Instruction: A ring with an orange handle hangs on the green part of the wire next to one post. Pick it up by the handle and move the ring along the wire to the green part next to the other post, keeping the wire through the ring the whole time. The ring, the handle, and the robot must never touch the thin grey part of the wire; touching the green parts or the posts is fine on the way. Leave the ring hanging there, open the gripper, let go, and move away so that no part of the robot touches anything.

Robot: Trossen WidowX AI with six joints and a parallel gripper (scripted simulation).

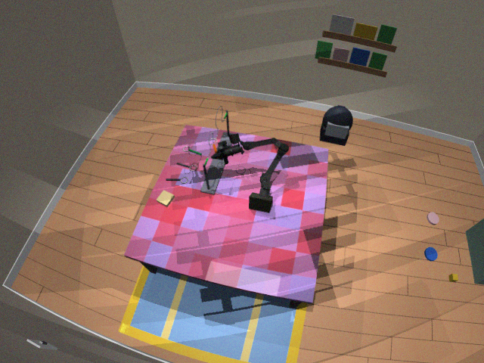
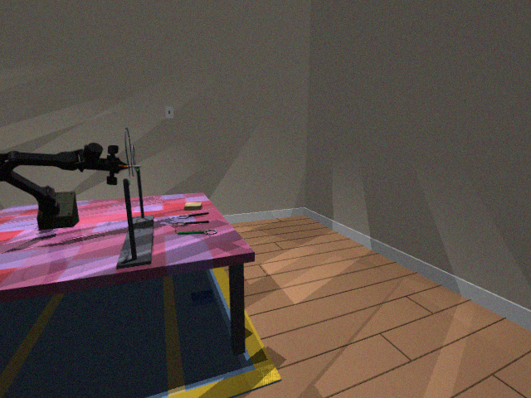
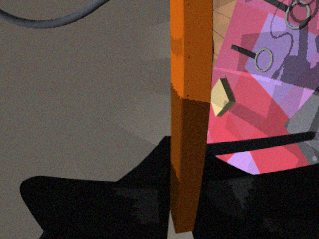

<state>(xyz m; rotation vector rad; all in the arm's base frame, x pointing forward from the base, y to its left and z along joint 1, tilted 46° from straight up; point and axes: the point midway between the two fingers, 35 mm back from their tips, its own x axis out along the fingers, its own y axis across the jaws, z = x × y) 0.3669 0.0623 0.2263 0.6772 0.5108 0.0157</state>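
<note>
Jaws pinched the orange handle (image 1: pixel 214 147) (image 2: pixel 124 166) (image 3: pixel 190 100), its ring between the posts, above the table's (image 1: pixel 234 242) (image 2: pixel 180 263) far-left corner region in the top view. Nearer the left edge lay three looped tools and a yellow block (image 1: pixel 165 197) (image 2: pixel 192 206) (image 3: pixel 222 97).

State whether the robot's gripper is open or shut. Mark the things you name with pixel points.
Shut on the orange handle (image 1: pixel 214 147) (image 2: pixel 124 165) (image 3: pixel 191 100): the wrist view shows it between the dark fingers.
</note>
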